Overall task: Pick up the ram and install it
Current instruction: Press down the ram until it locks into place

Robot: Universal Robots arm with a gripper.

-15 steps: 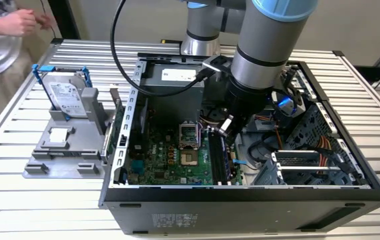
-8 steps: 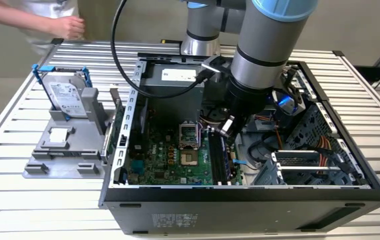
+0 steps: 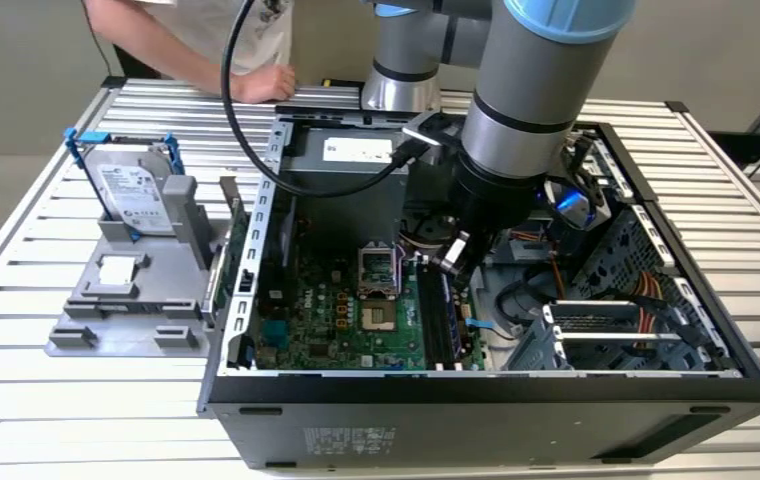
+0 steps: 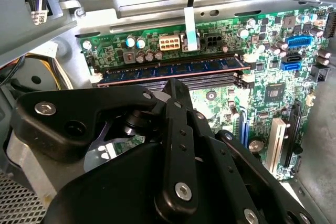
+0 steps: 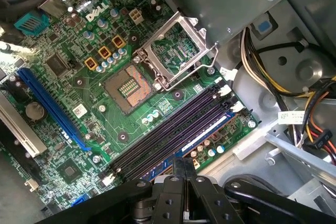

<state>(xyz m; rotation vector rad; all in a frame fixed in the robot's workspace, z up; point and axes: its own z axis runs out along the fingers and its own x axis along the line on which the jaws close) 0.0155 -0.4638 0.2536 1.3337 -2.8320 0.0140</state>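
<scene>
The ram stands on edge in one of the long memory slots of the green motherboard inside the open computer case. In the first wrist view, the ram shows as a thin strip with a pale blue sticker. My gripper hangs inside the case, just above the slots. The black fingers are shut together, tip right beside the ram's top edge. I see nothing between them. I cannot tell whether the gripper touches the stick.
A hard drive in a blue frame stands on a grey fixture at the exterior view's left. A green card leans beside the case wall. A person's hand rests on the far table edge. Cables and a drive cage crowd the case.
</scene>
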